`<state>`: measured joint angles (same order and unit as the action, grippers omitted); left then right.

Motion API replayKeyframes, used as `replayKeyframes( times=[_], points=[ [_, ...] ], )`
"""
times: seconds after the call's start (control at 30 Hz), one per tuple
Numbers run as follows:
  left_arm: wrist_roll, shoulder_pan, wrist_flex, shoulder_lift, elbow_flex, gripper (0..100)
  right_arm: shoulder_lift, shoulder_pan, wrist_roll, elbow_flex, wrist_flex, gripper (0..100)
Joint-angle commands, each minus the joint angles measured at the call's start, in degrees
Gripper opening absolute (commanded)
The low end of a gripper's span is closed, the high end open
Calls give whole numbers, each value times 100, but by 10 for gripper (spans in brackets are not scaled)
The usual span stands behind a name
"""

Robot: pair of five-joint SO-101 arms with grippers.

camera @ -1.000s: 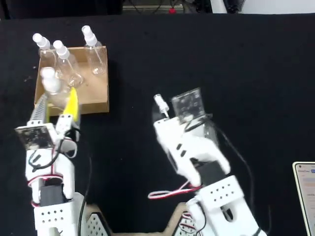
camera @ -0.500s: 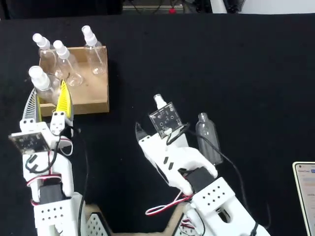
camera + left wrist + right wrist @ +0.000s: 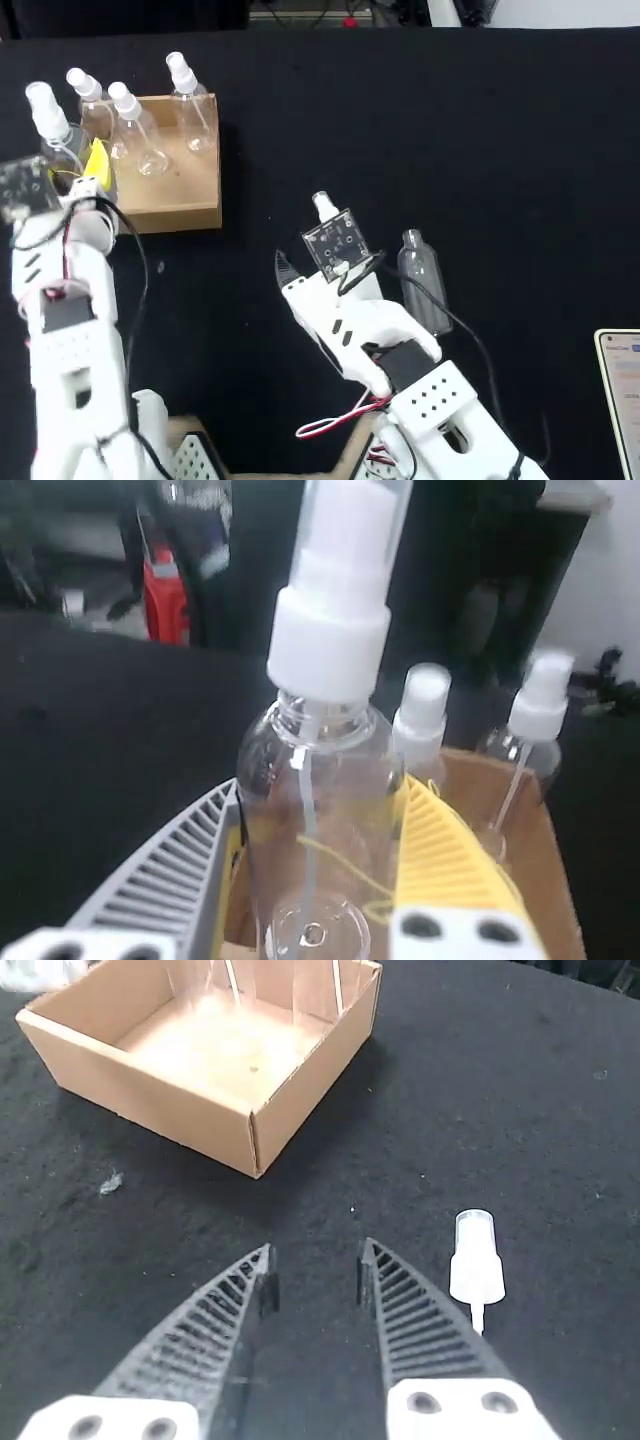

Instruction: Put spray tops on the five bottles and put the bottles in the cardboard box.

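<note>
The left claw (image 3: pixel 320 810) grips a capped spray bottle (image 3: pixel 322 730) by the edge of the cardboard box (image 3: pixel 185 190). The right claw (image 3: pixel 315 1260) is open over the table (image 3: pixel 480 150), beside a loose spray top (image 3: pixel 475 1265). A bottle with no top (image 3: pixel 425 285) lies nearby.

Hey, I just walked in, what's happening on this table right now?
The left pincer is shut on a capped bottle, held at the edge of the cardboard box, in which three capped bottles stand. The right pincer hangs open above the table next to a loose spray top, with an uncapped bottle beside that arm.
</note>
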<state>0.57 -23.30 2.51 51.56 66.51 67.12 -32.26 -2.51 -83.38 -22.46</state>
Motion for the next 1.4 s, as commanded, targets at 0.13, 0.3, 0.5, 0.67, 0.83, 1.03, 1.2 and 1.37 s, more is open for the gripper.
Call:
replayKeyframes(
  times=[0.13, 0.3, 0.5, 0.67, 0.83, 1.03, 1.2, 1.37],
  points=[
    [18, -40, -132, -1670, -1130, 120, 101, -44, 26, 40, 246, 134],
    [18, -22, -132, -1820, -1385, 120, 101, -44, 26, 40, 246, 134],
    [26, 22, -132, -1873, -1385, 120, 101, -44, 26, 40, 246, 134],
    [18, 13, -185, -1873, -1200, 120, 101, -44, 26, 40, 246, 134],
    [18, 40, -2004, -1881, -602, 120, 101, -44, 18, 40, 246, 134],
    [18, 233, -3288, -1890, 171, 120, 101, -44, 9, 40, 229, 134],
    [18, 189, -3156, -2470, -277, 120, 101, -44, 0, 40, 229, 134],
    [53, -22, -3174, -3534, -998, 120, 101, -44, -9, 40, 211, 134]
  ],
)
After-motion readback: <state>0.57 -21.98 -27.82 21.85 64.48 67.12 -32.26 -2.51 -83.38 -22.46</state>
